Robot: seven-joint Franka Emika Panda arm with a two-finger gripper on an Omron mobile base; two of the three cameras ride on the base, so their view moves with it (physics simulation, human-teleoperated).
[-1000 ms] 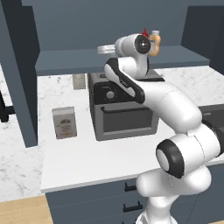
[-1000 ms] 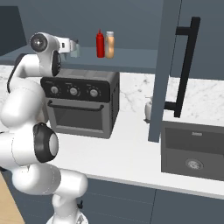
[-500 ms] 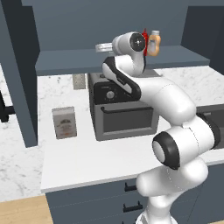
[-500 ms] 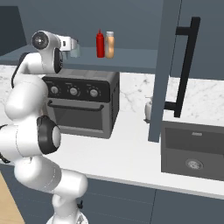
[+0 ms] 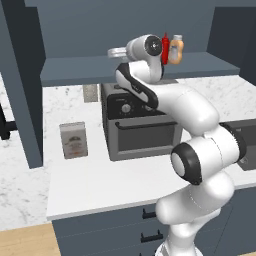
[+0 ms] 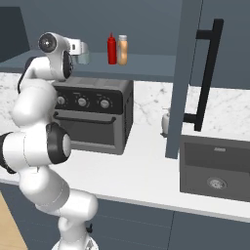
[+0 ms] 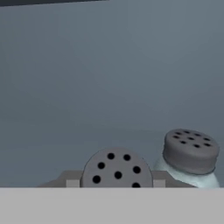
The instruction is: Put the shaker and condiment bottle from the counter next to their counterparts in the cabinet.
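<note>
In the hand view my gripper (image 7: pixel 116 181) is shut on the shaker (image 7: pixel 116 168), whose grey holed cap shows between the fingertips. Close to its right stands the counterpart shaker (image 7: pixel 190 151), pale with a grey cap. In the right base view the gripper (image 6: pixel 80 50) holds the shaker (image 6: pixel 84 56) over the left part of the cabinet (image 6: pixel 146 61) shelf. The red condiment bottle (image 6: pixel 112 49) stands on that shelf, right beside the orange bottle (image 6: pixel 122 50). The left base view shows the gripper (image 5: pixel 117 52), the condiment bottle (image 5: pixel 165 48) and the orange bottle (image 5: pixel 175 50).
A dark toaster oven (image 6: pixel 93 114) sits on the counter (image 6: pixel 141 166) under the shelf. A small box (image 5: pixel 73 140) stands to its left. The open cabinet door (image 6: pixel 188 73) hangs over the sink (image 6: pixel 215 168), with a small pale object (image 6: pixel 166 123) beside it.
In the left base view the hand with the shaker has shifted a little to the left along the shelf. The bottles have not moved.
</note>
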